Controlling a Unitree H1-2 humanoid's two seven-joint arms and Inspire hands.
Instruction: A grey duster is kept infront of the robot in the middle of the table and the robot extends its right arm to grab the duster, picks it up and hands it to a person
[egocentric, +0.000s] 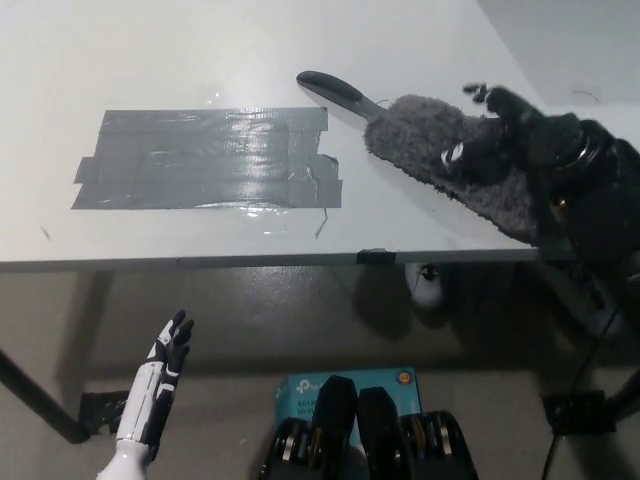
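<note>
The grey duster (415, 135) lies on the white table (200, 50), right of the middle, its fluffy head pointing to the near right edge. Its black handle (335, 90) points to the far left. My black right hand (500, 140) is over the right part of the fluffy head and hides it. The hand's fingers are apart, with fingertips (455, 155) still above the fluff, not closed around it. My white left hand (160, 385) hangs open below the table's front edge at the lower left.
A large patch of grey tape (205, 160) covers the table's middle left. Under the table, a blue box (345, 390) and a white object (425, 285) lie on the floor. Dark cables run at the lower right.
</note>
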